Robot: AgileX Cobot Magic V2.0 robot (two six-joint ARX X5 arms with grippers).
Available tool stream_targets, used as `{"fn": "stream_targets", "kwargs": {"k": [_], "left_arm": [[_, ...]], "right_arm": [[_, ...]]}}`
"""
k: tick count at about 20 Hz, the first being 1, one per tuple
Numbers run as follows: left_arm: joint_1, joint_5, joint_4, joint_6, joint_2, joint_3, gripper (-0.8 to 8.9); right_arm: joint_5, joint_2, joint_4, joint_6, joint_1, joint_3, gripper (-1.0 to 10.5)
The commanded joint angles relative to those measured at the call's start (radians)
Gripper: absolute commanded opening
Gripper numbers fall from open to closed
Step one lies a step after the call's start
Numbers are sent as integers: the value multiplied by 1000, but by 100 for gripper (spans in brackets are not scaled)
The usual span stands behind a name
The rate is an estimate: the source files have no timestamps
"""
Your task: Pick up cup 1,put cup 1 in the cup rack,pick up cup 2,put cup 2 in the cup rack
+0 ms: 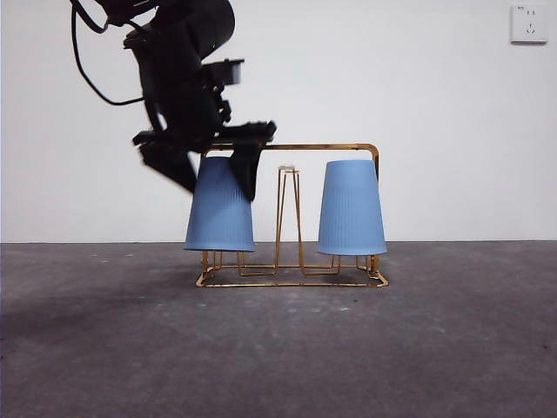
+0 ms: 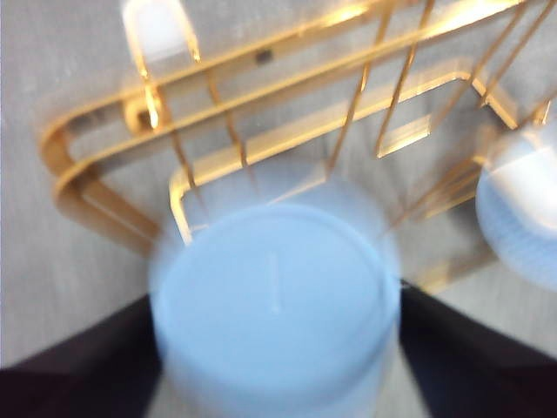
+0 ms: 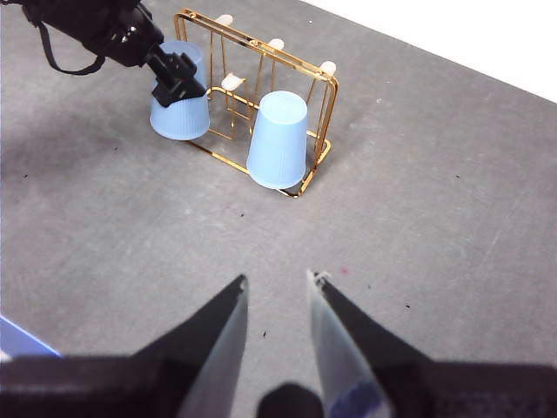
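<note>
Opening: my left gripper [image 1: 218,165], upper left of the front frame, has its jaws open around cup 2 [image 1: 219,207] at its top.
Cup 2: inverted, at the left end of the cup rack [image 1: 291,277].
Cup 1 [image 1: 352,209]: inverted on the rack's right end.
Right gripper [image 3: 277,300]: jaws parted, holding nothing, well apart from the rack.

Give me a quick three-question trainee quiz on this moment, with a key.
1. True or false: both blue cups sit upside down on the cup rack.
2. Which gripper is at the cup under the dark arm in the front view? A) left B) right
3. Fill in: the right gripper hangs apart from the rack with its jaws ____.

Key: 1 true, the other cup is inverted too. 2 A, the left gripper has a jaw on each side of that cup. 3 open.
</note>
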Motion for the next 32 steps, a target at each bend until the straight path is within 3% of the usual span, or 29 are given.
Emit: {"fn": "stream_targets", "kwargs": {"k": [1,3,13,20,22,24,25,27,32], "left_arm": [[3,5,-38,-9,32,-22,491],[3,5,-55,-9,29,-22,574],[3,40,-270,-9,-100,-22,573],[-36,212,-485,-9,-346,-22,557],[-60,234,-531,-10,-443,-22,373],[-89,242,-563,-28,-544,-22,54],[-110,242,-573,-28,-597,-22,-3],[-146,242,-578,-32,-686,-22,-7],[-206,242,-590,-58,-848,-22,-6]], "right_arm": [[4,-2,6,3,0,-5,123],[4,-2,6,3,1,-5,123],[4,-2,5,3,0,-5,123],[4,1,-32,3,0,-5,124],[4,5,-35,3,0,-5,124],[3,6,-35,3,0,-5,123],[3,11,-35,4,0,-5,118],[-5,14,-37,3,0,-5,-19],[-7,33,-38,9,0,-5,-10]]}}
